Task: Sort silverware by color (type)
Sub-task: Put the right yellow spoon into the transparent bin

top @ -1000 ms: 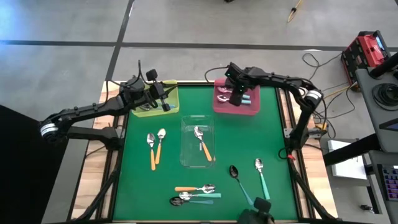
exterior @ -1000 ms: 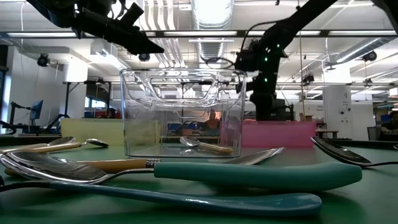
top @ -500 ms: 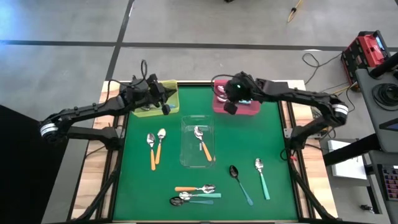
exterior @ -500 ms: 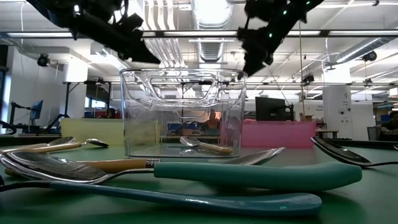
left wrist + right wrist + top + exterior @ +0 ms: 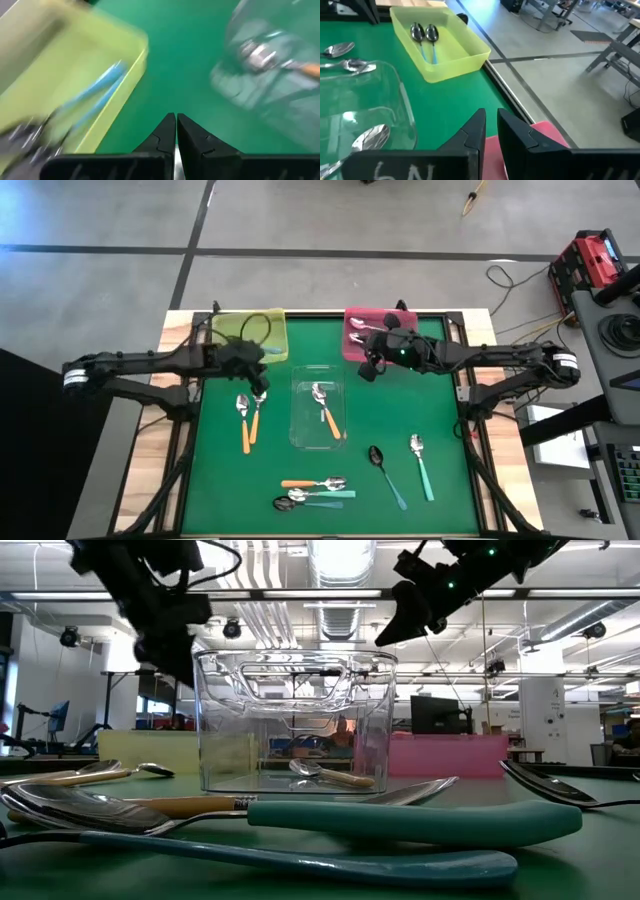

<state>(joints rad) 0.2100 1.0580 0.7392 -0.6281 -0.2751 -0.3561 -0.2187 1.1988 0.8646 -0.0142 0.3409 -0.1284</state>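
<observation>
Reaching with your left gripper, fingers together and empty, take the orange-handled spoons at six o'clock mid-handle; they're light, stiff, slippery; right gripper nearly closed, empty.

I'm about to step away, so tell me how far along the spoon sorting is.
Partly done. Two blue-handled spoons lie in the yellow tray, some spoons in the pink tray, one orange-handled spoon in the clear tray. In hand: nothing. The left gripper is near the orange pair, the right gripper by the pink tray. Left: that pair, the small pile and two teal spoons.
</observation>
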